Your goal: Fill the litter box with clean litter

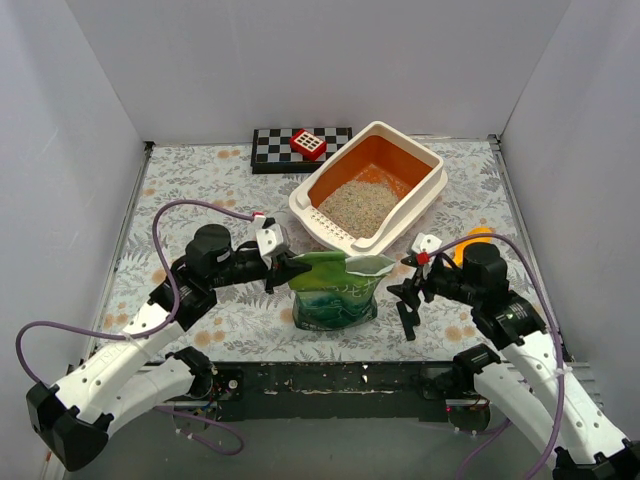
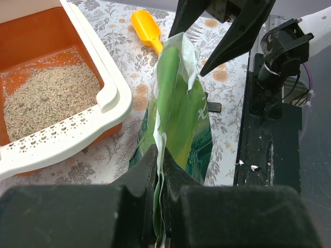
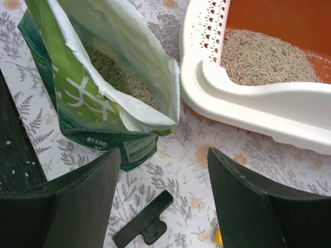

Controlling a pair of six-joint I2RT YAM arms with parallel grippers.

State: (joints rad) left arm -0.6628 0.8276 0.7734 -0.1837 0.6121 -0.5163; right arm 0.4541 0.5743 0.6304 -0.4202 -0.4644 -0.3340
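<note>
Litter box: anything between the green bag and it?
Nothing visible. The bag, pinched at its top edge by the left claw, stands just before the litter box's slotted rim, only patterned tablecloth between. The orange scoop and the black clip lie off to the right, clear of that path.

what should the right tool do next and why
Probably move the open right tool inward onto the green litter bag's free right edge and shut. The left tool pinches the other edge, the bag holds litter, and the litter box is only partly covered.
</note>
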